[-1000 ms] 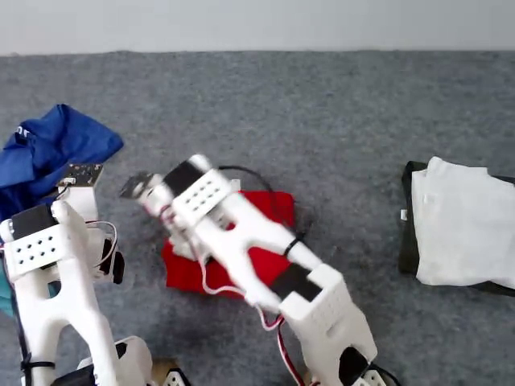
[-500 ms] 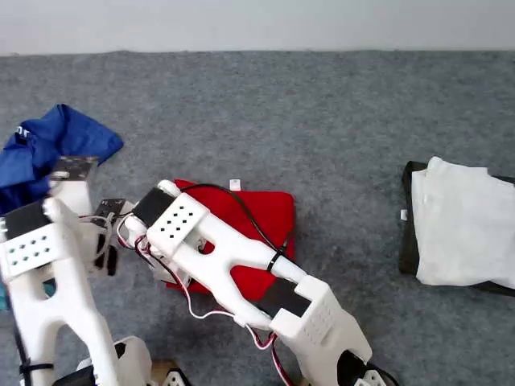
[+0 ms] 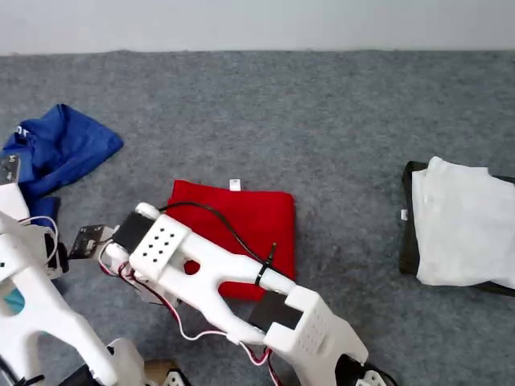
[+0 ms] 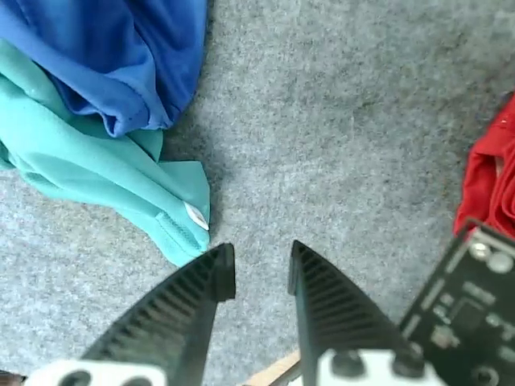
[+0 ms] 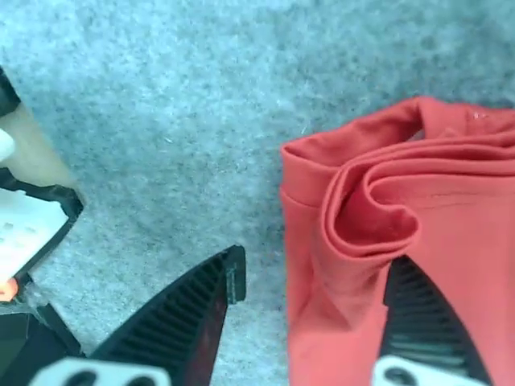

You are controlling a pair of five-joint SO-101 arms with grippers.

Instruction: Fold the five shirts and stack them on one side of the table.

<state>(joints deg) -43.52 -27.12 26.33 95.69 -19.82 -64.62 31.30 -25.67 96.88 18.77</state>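
Swinging toward the near left over the last second, the right arm [image 3: 209, 269] has uncovered most of the red shirt [image 3: 249, 217], while the left arm [image 3: 24, 289] has drawn back to the left edge of the high view. The red shirt lies folded into a flat rectangle around the middle of the grey table [image 3: 322, 112], with a small white tag [image 3: 234, 185] at its far edge. In the right wrist view the red shirt [image 5: 386, 217] shows a rolled, layered fold at its edge, and the right gripper [image 5: 315, 277] is spread wide across that edge, one finger over bare carpet and the other over the red cloth, gripping nothing. The left gripper [image 4: 261, 269] hangs over bare carpet with its fingers parted by a narrow gap and nothing between them. Just beyond its tips lies a crumpled teal shirt [image 4: 88, 177], and a blue shirt [image 4: 121, 48] rests partly on top of it. In the high view the blue shirt [image 3: 60, 149] sits bunched at the far left. Well apart, at the right side of the table, a folded white shirt [image 3: 463, 225] is stacked on a folded dark shirt [image 3: 409, 217].
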